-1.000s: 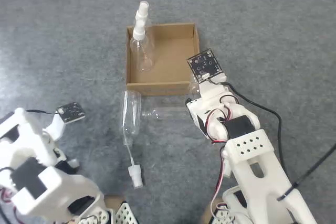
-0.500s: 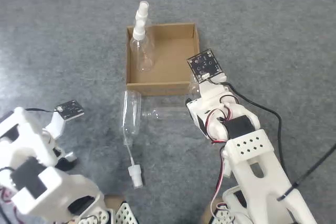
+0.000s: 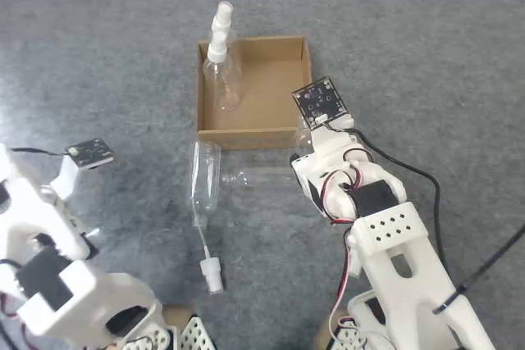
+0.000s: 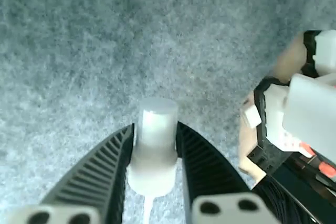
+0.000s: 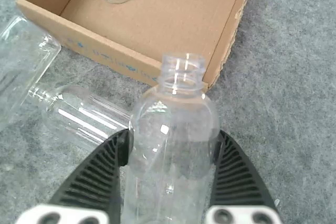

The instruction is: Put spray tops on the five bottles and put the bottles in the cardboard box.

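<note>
In the left wrist view my left gripper is shut on a white spray top, held above the grey carpet. My right gripper is shut on an upright clear bottle with a bare, open neck, just in front of the cardboard box. From above, the box holds two capped bottles at its left side. Two uncapped bottles lie in front of the box: one lengthwise, the other beside my right arm. A loose spray top lies nearer, its tube running towards the first bottle's mouth.
My left arm takes up the near left corner of the high view, and my right arm the near right. Grey carpet spreads open around the box on both sides.
My left arm has risen with the spray top in its gripper. The right arm and its bottle have stayed put.
</note>
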Tool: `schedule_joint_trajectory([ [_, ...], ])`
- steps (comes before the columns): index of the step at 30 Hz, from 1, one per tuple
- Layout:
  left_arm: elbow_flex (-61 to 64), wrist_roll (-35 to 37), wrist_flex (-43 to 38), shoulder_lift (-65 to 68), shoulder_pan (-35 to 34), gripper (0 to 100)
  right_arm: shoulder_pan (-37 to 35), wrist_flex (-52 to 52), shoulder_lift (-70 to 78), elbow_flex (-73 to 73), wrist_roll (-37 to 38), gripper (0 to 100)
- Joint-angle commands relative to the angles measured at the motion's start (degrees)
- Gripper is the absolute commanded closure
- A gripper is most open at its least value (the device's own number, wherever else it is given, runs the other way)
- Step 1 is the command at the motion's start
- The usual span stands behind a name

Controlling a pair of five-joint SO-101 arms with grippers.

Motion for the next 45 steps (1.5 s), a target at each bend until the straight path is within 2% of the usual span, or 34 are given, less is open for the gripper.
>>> schedule_joint_trajectory([
  [1,-5.49,0.62,3.34,-2.29,-0.18,97,0.40,-1.36,-2.15,-0.88,1.32,92.8],
  [9,-12.97,9.41,4.40,-2.29,0.35,97,0.40,-1.36,-2.15,-0.88,1.32,92.8],
  [19,-16.75,9.85,4.57,-3.16,-0.18,99,0.31,-1.36,-2.15,-0.88,1.32,92.8],
  [29,-15.69,10.29,3.87,-18.37,0.00,99,0.31,-1.36,-2.15,-0.88,1.32,92.7],
  [31,-15.52,14.33,3.16,-18.99,0.35,99,0.31,-1.36,-2.15,-0.88,1.32,92.7],
  [38,-15.52,32.79,-6.68,-19.34,1.67,99,0.40,-1.36,-2.15,-0.88,1.32,92.8],
  [45,-15.08,35.08,-7.12,-19.43,2.90,99,0.40,-1.36,-2.15,-0.88,1.32,92.8],
])
